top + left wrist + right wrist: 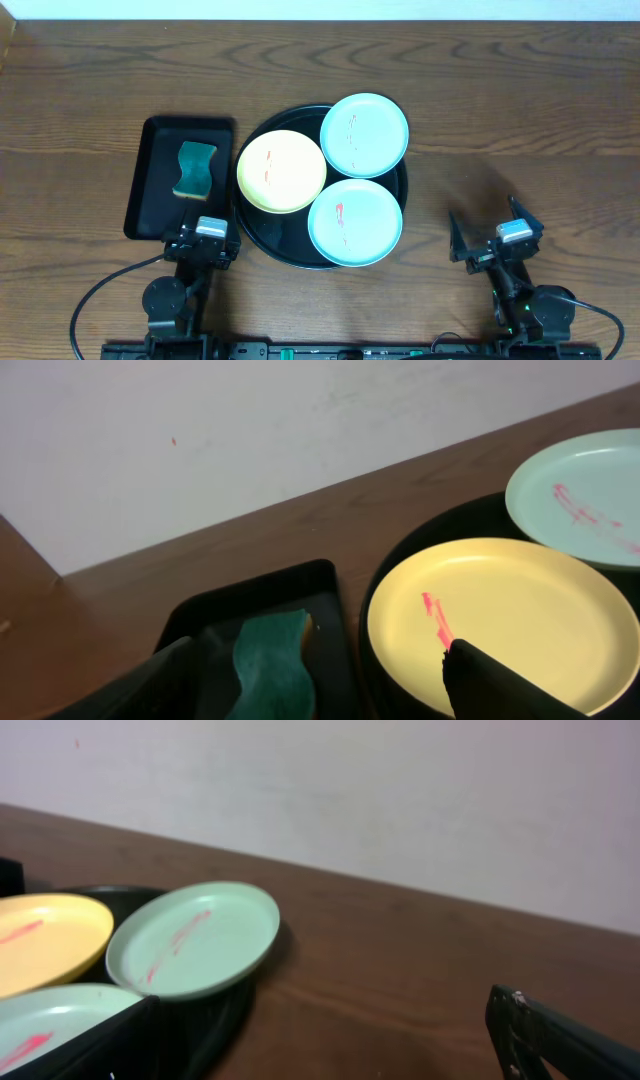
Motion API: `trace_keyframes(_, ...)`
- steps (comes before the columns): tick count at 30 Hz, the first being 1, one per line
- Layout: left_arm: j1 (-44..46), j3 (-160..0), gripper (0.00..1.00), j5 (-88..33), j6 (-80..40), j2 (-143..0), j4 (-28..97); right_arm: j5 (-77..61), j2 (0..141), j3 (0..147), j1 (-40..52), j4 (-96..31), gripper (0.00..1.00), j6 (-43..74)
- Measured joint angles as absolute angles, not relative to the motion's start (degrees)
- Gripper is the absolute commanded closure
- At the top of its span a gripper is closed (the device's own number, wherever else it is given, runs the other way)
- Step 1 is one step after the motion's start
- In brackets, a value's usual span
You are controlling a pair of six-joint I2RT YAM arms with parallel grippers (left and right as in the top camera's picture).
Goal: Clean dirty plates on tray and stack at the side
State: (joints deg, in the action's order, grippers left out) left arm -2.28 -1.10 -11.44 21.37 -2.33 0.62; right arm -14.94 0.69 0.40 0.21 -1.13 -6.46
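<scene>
Since all three plates sit on the tray with red smears showing, I'd say we're at step one: grabbing the sponge. It lies in the rectangular tray just ahead of the left gripper, whose jaws are spread wide, so that arm is the obvious pick. I'd straddle the sponge's narrow waist and close gently (it looks squishy, so it'll probably give). The right gripper is also wide open, over the side where the stack could go.

Overhead gives the layout: yellow plate on the left, upper aqua plate and lower aqua plate on the right. Only the right wrist's low angle shows the upper aqua one looking propped on the tray's rim rather than flat, so it may rock when wiped.
</scene>
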Motion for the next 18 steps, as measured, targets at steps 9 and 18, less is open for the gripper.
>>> trace_keyframes(9,-2.28,-5.61,0.22,-10.11,9.5,-8.51,3.07,-14.76,1.08,1.17,0.21,-0.14,0.01,-4.73)
trace_keyframes(18,-2.28,-29.21,0.22,-10.83,5.23,-31.29,14.44,-14.72,12.75,12.73,0.21,-1.56,0.01,-1.48)
